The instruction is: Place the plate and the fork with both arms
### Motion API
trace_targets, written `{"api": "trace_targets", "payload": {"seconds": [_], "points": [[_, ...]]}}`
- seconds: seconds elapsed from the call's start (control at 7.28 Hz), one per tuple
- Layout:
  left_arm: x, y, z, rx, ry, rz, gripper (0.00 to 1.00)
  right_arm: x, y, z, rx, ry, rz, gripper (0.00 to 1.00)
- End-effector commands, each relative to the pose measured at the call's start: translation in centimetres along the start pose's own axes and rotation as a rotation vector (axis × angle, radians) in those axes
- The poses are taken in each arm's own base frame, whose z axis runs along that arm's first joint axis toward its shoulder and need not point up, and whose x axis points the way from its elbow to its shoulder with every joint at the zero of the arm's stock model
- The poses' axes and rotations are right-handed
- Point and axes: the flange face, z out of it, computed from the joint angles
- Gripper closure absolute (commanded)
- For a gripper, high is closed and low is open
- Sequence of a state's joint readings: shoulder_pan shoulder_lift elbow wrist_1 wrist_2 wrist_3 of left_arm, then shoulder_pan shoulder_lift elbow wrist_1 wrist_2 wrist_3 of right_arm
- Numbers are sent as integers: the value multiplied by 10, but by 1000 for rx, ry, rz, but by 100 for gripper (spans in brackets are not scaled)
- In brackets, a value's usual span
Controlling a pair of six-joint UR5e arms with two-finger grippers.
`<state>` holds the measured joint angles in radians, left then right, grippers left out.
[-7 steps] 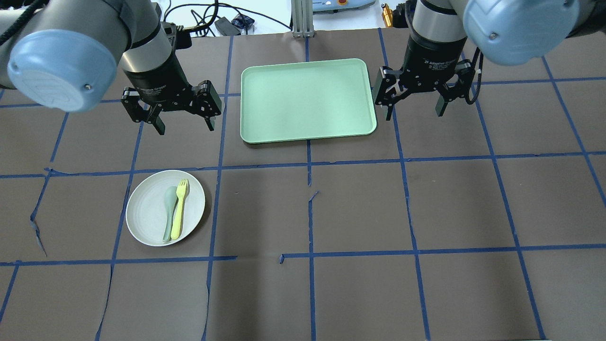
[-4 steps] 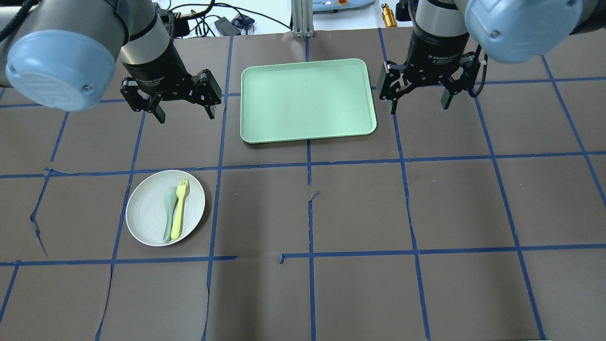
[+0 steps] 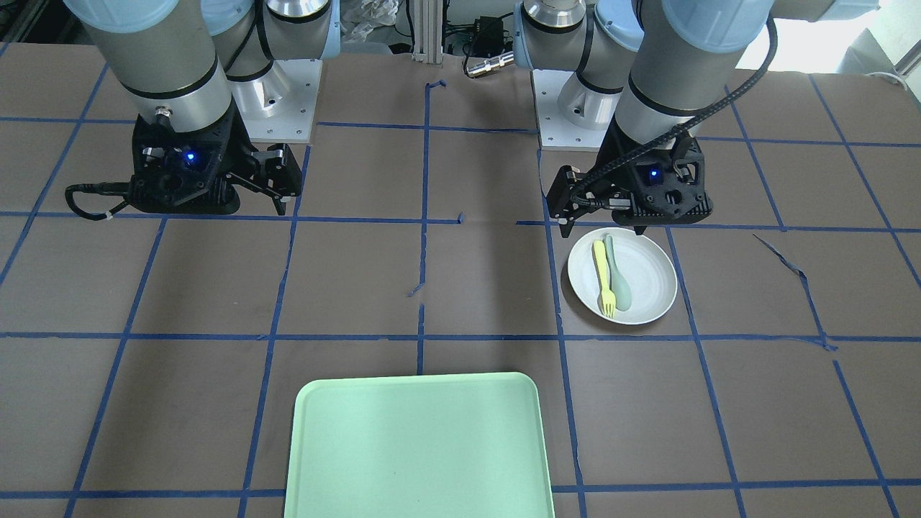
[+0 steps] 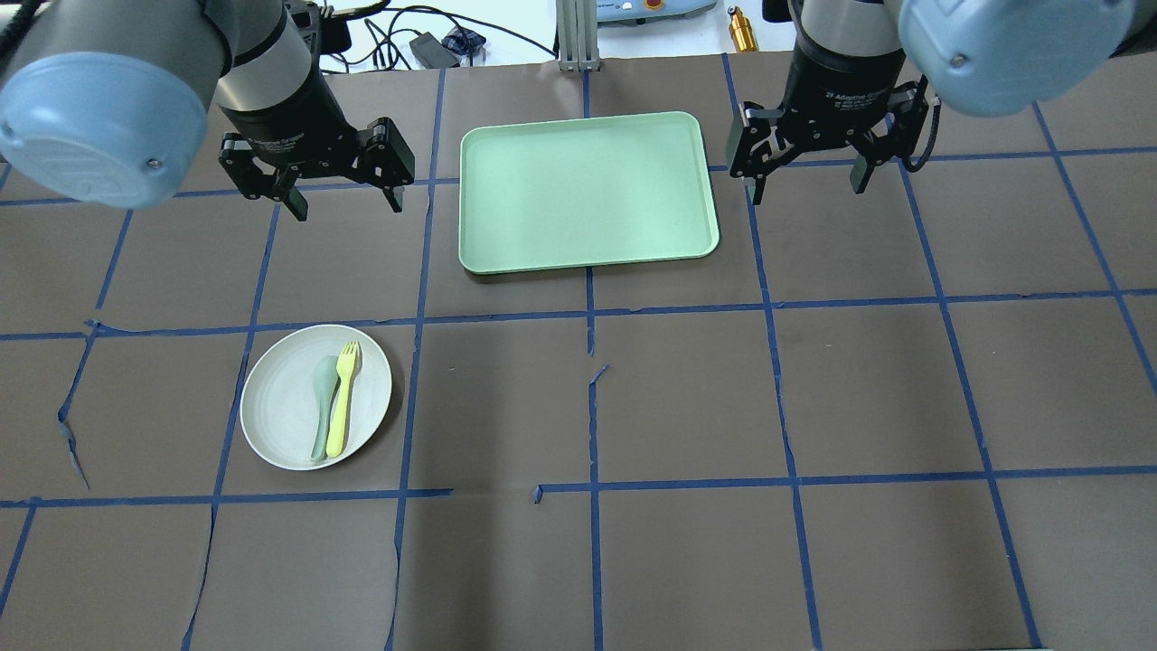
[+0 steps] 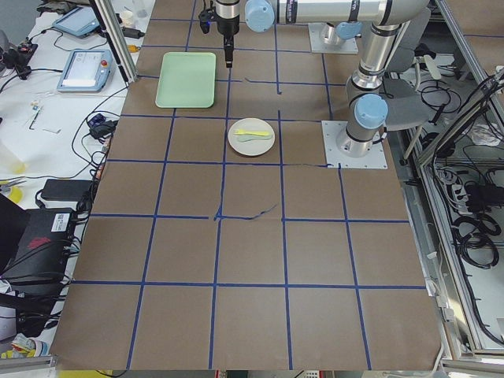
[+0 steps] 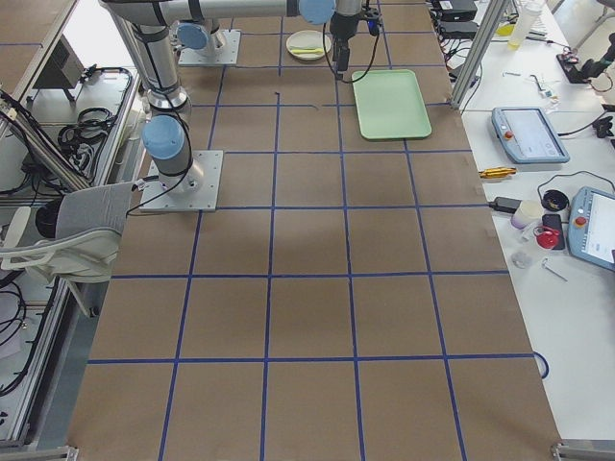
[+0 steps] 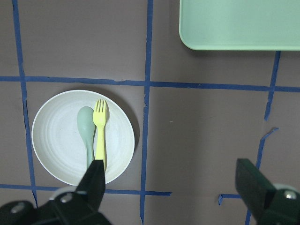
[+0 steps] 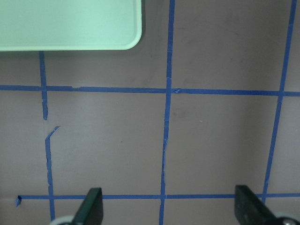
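Observation:
The off-white round plate (image 4: 276, 402) lies on the brown table at the left, near side. The yellow-green fork (image 4: 342, 398) lies on it, tines pointing away from me, beside a pale grey-green spoon (image 4: 321, 398). My left gripper (image 4: 347, 206) is open and empty, held high over the table beyond the plate. In the left wrist view the plate (image 7: 56, 140) and fork (image 7: 100, 136) show below the open fingers (image 7: 93, 180). My right gripper (image 4: 806, 190) is open and empty, to the right of the tray.
A rectangular mint-green tray (image 4: 587, 190) lies at the far middle of the table, between the two grippers, with nothing on it. Blue tape lines grid the brown table cover. Cables and small devices lie beyond the far edge.
Both grippers have moved toward the table's far side, away from the plate, and have stayed open. The plate, fork, spoon and tray have not moved.

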<state>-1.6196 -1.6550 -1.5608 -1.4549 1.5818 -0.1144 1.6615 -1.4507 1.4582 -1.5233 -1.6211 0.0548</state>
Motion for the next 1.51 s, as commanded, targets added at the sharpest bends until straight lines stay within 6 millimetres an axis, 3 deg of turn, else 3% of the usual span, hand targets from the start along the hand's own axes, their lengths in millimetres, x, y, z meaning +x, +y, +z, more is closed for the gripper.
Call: {"api": "trace_targets", "payload": {"seconds": [0.0,0.14,0.27,0.41,0.96,1.37], "points": [[0,1,-4,10,2,1,0,-3,2,-1,3,-4,-5,0],[-2,-5,2,0,0,-3,0,-4,2,-1,3,-4,-7,0],[-6,-4,-3,10,1,-13,0,-4,2,4,-8,-2,-7,0],[-6,0,6,-21,-4,-11,0,-3,0,7,-12,7,-8,0],[-8,14,11,-120,-6,-13,0,-3,-5,13,-11,-5,-12,0],[-10,11,21,-152,-9,-16,0,-9,-5,12,-15,-97,-15,0]]}}
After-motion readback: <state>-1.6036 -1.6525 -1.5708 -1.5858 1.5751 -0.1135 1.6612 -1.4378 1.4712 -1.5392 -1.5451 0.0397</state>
